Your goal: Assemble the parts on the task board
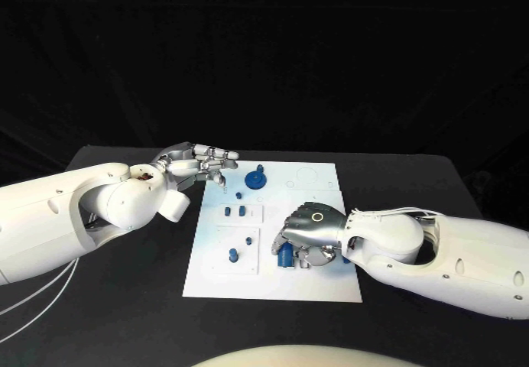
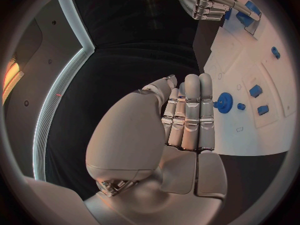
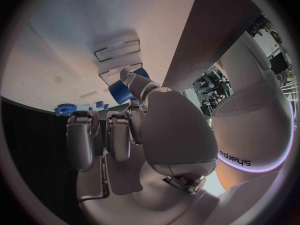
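Several blue parts (image 1: pixel 232 253) lie loose on the task board (image 1: pixel 319 287); right hand (image 1: pixel 304 238) pinches one, left hand (image 1: pixel 207 162) flat, empty.

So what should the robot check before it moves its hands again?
1. Right hand holds a blue part: ok, thumb presses on it.
2. Left hand holds nothing: ok, fingers straight and together.
3. Left hand clear of the blue gear: ok, beside it, apart.
4. Task board flat on the table: ok.
5. Slot under the right hand free: cannot tell, hidden.
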You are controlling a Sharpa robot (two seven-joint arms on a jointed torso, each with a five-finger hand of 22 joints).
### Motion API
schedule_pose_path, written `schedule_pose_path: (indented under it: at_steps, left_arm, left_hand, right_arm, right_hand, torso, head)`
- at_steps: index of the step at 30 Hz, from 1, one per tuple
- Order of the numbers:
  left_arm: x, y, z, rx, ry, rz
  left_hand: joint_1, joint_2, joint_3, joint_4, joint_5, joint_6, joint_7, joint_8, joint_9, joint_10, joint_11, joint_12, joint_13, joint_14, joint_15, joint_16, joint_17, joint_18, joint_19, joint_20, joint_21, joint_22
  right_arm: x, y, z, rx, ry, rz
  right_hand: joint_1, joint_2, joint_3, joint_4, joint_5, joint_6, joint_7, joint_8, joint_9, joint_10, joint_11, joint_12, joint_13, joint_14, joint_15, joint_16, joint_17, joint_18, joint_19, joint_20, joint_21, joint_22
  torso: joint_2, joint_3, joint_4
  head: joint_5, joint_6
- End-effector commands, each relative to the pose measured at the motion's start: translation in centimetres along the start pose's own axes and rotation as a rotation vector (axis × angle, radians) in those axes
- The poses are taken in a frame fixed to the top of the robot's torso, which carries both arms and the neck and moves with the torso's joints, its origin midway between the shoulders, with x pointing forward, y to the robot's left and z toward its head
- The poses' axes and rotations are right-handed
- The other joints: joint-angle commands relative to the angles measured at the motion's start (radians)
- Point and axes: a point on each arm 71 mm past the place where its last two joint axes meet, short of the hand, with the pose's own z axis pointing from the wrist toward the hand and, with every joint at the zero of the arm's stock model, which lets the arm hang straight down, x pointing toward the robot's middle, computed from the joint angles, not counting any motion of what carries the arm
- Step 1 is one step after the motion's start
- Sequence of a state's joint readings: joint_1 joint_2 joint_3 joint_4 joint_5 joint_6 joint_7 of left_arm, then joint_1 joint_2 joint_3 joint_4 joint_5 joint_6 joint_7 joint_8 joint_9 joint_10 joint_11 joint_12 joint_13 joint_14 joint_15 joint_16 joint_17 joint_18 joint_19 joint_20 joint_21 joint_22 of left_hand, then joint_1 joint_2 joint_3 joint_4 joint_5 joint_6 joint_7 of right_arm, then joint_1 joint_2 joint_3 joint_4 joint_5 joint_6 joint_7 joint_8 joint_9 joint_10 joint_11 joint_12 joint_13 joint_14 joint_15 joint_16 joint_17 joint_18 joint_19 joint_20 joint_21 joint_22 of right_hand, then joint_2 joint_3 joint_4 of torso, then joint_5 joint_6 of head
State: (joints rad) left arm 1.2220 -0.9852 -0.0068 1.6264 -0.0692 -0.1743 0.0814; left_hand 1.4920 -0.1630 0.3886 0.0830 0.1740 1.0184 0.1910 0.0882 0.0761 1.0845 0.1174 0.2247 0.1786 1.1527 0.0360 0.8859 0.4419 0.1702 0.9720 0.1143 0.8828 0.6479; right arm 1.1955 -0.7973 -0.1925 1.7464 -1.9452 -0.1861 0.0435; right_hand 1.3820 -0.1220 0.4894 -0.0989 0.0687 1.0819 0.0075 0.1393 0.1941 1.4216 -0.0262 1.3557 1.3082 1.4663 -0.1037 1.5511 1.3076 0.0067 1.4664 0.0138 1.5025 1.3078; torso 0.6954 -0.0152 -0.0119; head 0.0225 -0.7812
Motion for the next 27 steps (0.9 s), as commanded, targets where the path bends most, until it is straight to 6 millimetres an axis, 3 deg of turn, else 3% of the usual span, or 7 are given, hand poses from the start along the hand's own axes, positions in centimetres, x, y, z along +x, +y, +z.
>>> schedule_pose_path:
  at_steps: [1,17,24,27]
  left_arm:
    - [0.21,-0.06,0.04,0.003,0.018,-0.006]
    - [0.20,-0.05,0.03,0.002,0.017,-0.006]
    - [0.19,-0.03,0.02,-0.001,0.016,-0.006]
    - [0.18,-0.03,0.02,-0.001,0.015,-0.006]
  left_hand:
    - [-0.004,0.002,-0.005,0.002,-0.001,-0.009,-0.001,-0.005,-0.001,-0.009,0.000,0.007,0.001,-0.005,-0.002,-0.003,-0.001,0.014,0.000,0.009,-0.005,-0.002]
    - [-0.004,0.002,-0.005,0.001,-0.001,-0.010,-0.001,-0.005,-0.001,-0.010,0.000,0.007,0.001,-0.007,-0.001,-0.004,-0.002,0.014,0.000,0.009,-0.007,-0.002]
    - [-0.004,0.002,-0.005,0.001,-0.001,-0.010,-0.001,-0.005,-0.001,-0.010,0.000,0.007,0.001,-0.007,-0.001,-0.004,-0.002,0.014,0.000,0.009,-0.007,-0.002]
    - [-0.002,0.003,-0.005,0.001,-0.001,-0.010,0.000,-0.005,-0.001,-0.011,0.000,0.009,0.001,-0.008,-0.001,-0.006,-0.003,0.015,-0.001,0.009,-0.008,-0.003]
  right_arm:
    - [0.42,0.16,0.02,-0.017,0.027,0.011]
    - [1.08,-0.36,0.14,0.003,0.077,0.014]
    - [1.22,-0.46,0.20,0.013,0.085,0.011]
    - [1.23,-0.47,0.22,0.015,0.085,0.010]
  right_hand:
    - [-0.004,-0.003,-0.004,0.001,-0.003,0.038,0.048,-0.009,0.006,-0.012,-0.001,-0.009,0.074,0.099,0.007,0.006,0.240,0.011,0.066,0.007,-0.007,0.240]
    - [0.005,-0.009,-0.008,-0.002,-0.002,-0.025,0.031,-0.064,-0.010,-0.038,-0.011,-0.037,0.049,0.095,0.001,-0.002,0.227,0.015,0.056,0.004,-0.027,0.234]
    - [0.009,-0.021,-0.006,-0.006,0.002,-0.142,0.003,-0.080,-0.044,-0.065,-0.022,-0.066,0.022,0.090,-0.008,-0.014,0.209,0.021,0.043,-0.004,-0.053,0.227]
    - [0.011,-0.021,-0.005,-0.007,0.006,-0.155,-0.001,-0.079,-0.049,-0.069,-0.024,-0.071,0.018,0.089,-0.009,-0.016,0.206,0.022,0.042,-0.005,-0.057,0.226]
  torso:
    - [0.000,0.0005,0.0001]
    - [0.000,-0.0004,0.0003]
    - [0.000,-0.0007,0.0003]
    - [0.000,-0.0008,0.0007]
  head:
    - [0.000,-0.001]
    - [0.000,-0.006]
    - [0.001,-0.007]
    - [0.002,-0.007]
